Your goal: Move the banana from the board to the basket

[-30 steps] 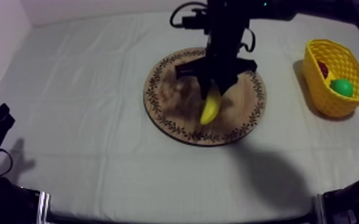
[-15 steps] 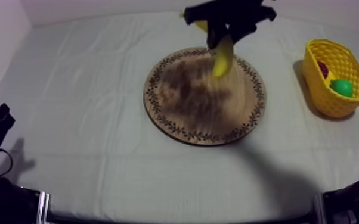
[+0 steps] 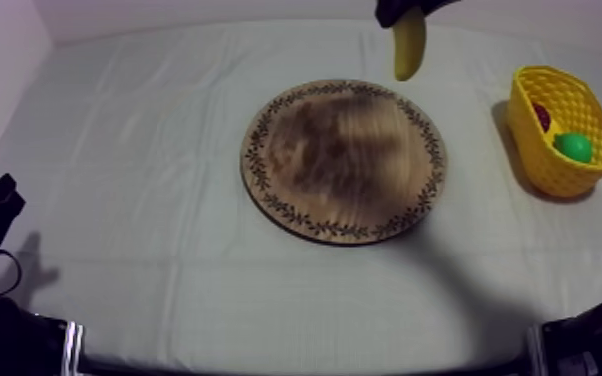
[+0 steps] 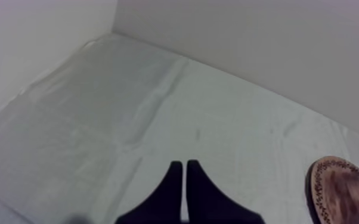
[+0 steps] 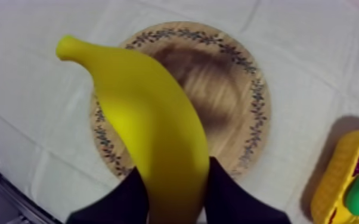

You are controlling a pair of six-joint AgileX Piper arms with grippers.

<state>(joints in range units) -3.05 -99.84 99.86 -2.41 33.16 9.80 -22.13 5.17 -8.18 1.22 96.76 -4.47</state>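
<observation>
worktop (image 3: 135, 150) under a grey-white cloth. left: left claw (image 4: 183, 164) low over the cloth, fingers pressed together on nothing. centre: wooden board (image 3: 343, 160), bare. right of centre: banana (image 3: 409, 48) hanging in the air beyond the board's far rim, one end clamped in the right claw (image 5: 176, 182). far right: yellow basket (image 3: 555, 170) holding a pear (image 3: 572, 147) and a small red fruit (image 3: 542, 115). the banana looks light, stiff and smooth; held by its end it may swing, so a grip nearer mid-length would likely be steadier.
</observation>
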